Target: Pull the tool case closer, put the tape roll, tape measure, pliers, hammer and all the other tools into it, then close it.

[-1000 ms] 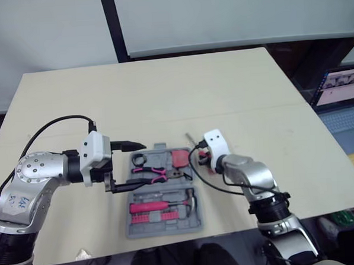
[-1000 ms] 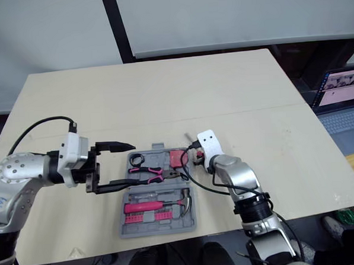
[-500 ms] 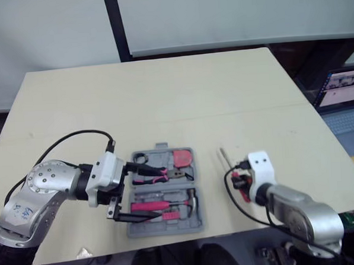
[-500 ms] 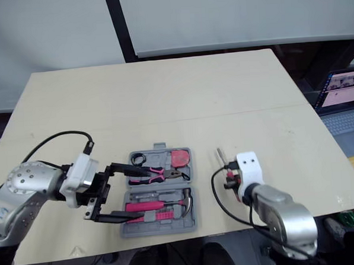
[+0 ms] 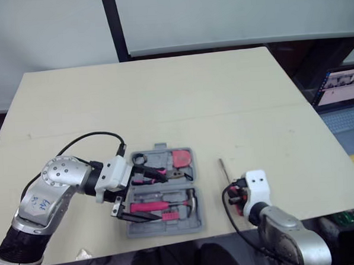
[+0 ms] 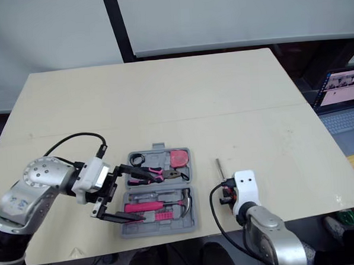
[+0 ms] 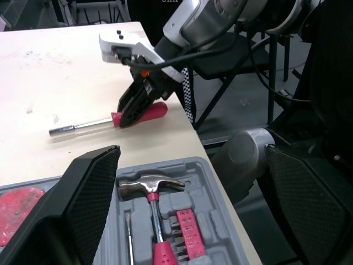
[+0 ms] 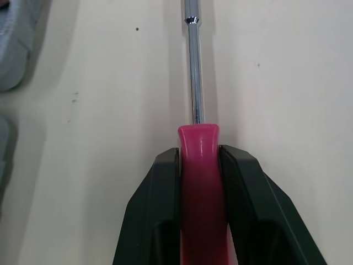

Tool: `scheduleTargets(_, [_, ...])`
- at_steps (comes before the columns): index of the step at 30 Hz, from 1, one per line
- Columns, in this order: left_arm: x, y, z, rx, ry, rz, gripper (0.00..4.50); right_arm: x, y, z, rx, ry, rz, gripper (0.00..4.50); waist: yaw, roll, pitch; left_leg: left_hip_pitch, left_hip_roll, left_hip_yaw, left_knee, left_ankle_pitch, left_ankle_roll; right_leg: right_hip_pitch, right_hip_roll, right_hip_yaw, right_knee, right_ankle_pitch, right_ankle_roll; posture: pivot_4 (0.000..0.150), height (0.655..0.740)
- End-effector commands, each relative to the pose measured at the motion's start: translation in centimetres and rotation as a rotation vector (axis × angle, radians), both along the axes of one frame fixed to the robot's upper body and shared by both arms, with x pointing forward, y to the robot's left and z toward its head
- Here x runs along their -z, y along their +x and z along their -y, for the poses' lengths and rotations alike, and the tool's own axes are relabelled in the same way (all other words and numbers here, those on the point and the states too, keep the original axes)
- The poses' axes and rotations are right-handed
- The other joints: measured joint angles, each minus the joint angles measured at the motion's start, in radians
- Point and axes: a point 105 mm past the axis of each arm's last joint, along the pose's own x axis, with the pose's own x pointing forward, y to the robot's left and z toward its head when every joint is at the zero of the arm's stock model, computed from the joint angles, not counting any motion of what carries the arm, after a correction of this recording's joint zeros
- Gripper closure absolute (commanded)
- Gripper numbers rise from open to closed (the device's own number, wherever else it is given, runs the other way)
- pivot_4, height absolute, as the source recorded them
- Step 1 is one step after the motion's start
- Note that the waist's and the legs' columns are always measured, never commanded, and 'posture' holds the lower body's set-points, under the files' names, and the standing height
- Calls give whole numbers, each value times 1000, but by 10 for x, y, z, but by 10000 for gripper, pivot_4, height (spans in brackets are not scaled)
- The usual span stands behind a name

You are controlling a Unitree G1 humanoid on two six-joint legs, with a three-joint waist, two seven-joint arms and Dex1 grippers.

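While the eye views are giving little more than the steel shaft of the screwdriver (image 5: 224,169) poking out past the right hand (image 7: 131,115), the right wrist view is showing that hand's fingers (image 8: 157,210) pinching the pink handle, the tool lying flat on the desk (image 5: 163,97). The left wrist view is adding the hammer (image 7: 151,190) sitting in the case (image 5: 164,230). The screwdriver is lying just right of the open case, apart from it. The left hand (image 5: 156,194) is gaping wide over the case's left half, holding nothing.
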Motion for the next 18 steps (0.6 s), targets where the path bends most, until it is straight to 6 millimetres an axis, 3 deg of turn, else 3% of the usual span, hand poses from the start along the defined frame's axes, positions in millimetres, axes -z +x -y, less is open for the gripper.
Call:
scheduleTargets(1, [-5, 4, -2, -15, -4, 39, 0, 0, 5, 5, 45, -10, 31, 39214, -1, 0, 0, 0, 0, 0, 0, 0, 0, 0, 0, 0, 0, 0, 0, 1500, 7400])
scheduleTargets(7, [-7, 7, -4, -42, -10, 53, 0, 1, 5, 5, 37, 7, 17, 39214, 0, -1, -1, 1, 0, 0, 1, 1, 1, 1, 0, 0, 1, 0, 0, 1500, 7400])
scheduleTargets(12, [-7, 7, -10, -86, -16, 48, 0, -15, 4, 12, 11, -6, 51, 14983, 2, -1, -1, 0, 0, -1, 0, 1, 0, 1, 0, 0, 1, 0, 0, 1500, 7400])
scheduleTargets(15, [-8, 3, -15, -97, -15, 43, 0, -35, 3, 17, -37, -36, 90, 192, 2, -1, 0, 0, 0, 0, 0, 0, 1, 0, 0, 0, 1, 0, 0, 1500, 7400])
scheduleTargets(18, [-8, 1, -17, -100, -11, 48, 0, -64, 2, 17, -166, -48, 126, 192, 1, -1, 0, 0, 0, 0, 0, 0, 1, 0, 0, 0, 1, 0, 0, 1500, 7400])
